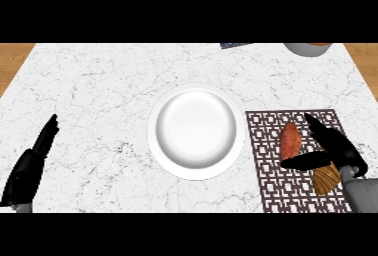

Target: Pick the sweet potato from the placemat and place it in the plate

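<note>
An orange-red sweet potato (290, 139) lies lengthwise on the brown patterned placemat (266, 150) at the right of the counter. My right hand (334, 145) is just to its right, low over the mat. Its fingers (317, 125) point diagonally up and to the left on the potato's right side, and the thumb (304, 161) reaches across at the potato's near end. The hand is open and not closed round the potato. The empty white plate (196, 131) sits in the middle, just left of the mat. My left hand (29, 167) rests open at the far left, fingers up.
A tan, striped object (325, 180) lies on the mat under my right wrist. A grey bowl (306, 48) and a dark blue item (235, 45) sit at the counter's far edge. White marble spreads between the plate and my left hand.
</note>
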Motion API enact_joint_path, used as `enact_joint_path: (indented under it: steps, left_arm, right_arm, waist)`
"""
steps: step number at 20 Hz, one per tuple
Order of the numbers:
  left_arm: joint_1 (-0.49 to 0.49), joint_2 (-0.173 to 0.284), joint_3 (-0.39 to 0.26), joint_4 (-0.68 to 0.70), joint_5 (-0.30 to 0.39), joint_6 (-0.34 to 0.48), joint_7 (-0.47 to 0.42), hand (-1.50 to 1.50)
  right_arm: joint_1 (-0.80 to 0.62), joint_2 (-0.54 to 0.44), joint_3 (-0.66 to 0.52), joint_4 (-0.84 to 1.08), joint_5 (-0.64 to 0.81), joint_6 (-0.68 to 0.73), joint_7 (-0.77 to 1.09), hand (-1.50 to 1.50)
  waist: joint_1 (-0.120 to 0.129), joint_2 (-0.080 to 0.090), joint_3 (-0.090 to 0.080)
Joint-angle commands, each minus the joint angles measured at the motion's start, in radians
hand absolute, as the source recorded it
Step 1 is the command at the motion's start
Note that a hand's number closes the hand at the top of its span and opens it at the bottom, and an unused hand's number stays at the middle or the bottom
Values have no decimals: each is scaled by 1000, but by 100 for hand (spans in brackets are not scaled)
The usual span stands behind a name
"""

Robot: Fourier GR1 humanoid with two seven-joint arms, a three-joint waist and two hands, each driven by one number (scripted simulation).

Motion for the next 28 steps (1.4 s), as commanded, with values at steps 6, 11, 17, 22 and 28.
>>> enact_joint_path:
  steps: [6,11,17,22,28]
  left_arm:
    - [62,-61,22,-91,-75,-33,28,0]
    - [125,-74,30,-170,-65,-35,34,0]
    - [70,-87,66,-80,-91,-67,-17,0]
    - [-13,-75,10,-69,-96,-90,-9,0]
    - [-59,-94,-8,-54,-99,-91,10,0]
  right_arm:
    - [-25,98,-37,52,114,40,-32,-150]
    - [-8,119,-83,55,101,10,-143,150]
    - [-36,157,-89,78,187,-22,-145,150]
    - [-280,-141,106,173,392,256,-436,150]
    - [-433,-287,151,275,537,233,-753,150]
  waist:
    - [0,-1,0]
    - [2,-2,0]
    - [0,-1,0]
    - [122,33,0]
    - [119,46,7]
